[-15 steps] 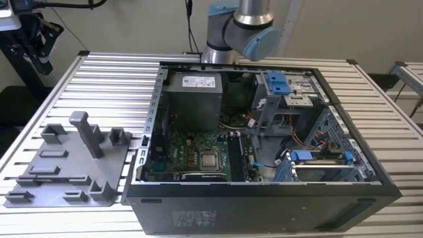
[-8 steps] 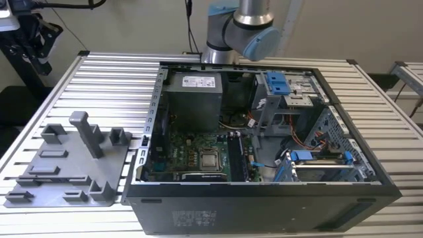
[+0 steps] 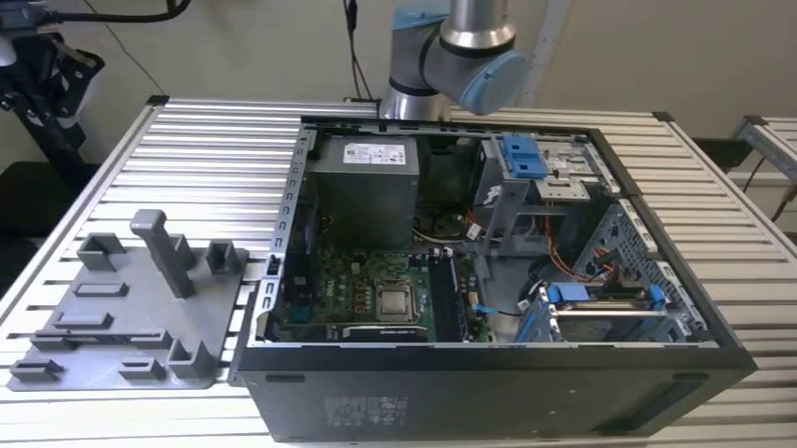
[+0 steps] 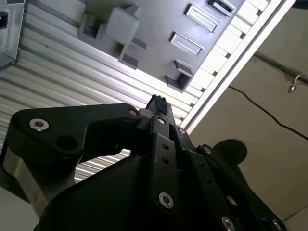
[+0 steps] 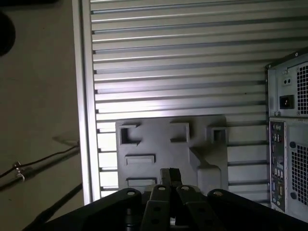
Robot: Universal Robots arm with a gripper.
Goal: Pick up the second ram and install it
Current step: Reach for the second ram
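Observation:
In both wrist views my gripper hangs high above the grey fixture tray, shut, with nothing showing between its fingertips. The tray lies on the slatted table at the exterior view's left, and a long thin dark strip lies across two of its holders. The open computer case sits in the middle. Long dark strips stand in the motherboard's memory slots beside the processor; I cannot tell whether the second ram is one of them. The arm's elbow rises behind the case.
The slatted aluminium table has an edge close to the tray. The case's rear panel stands beside the tray. A black stand and cables sit off the table at the exterior view's left.

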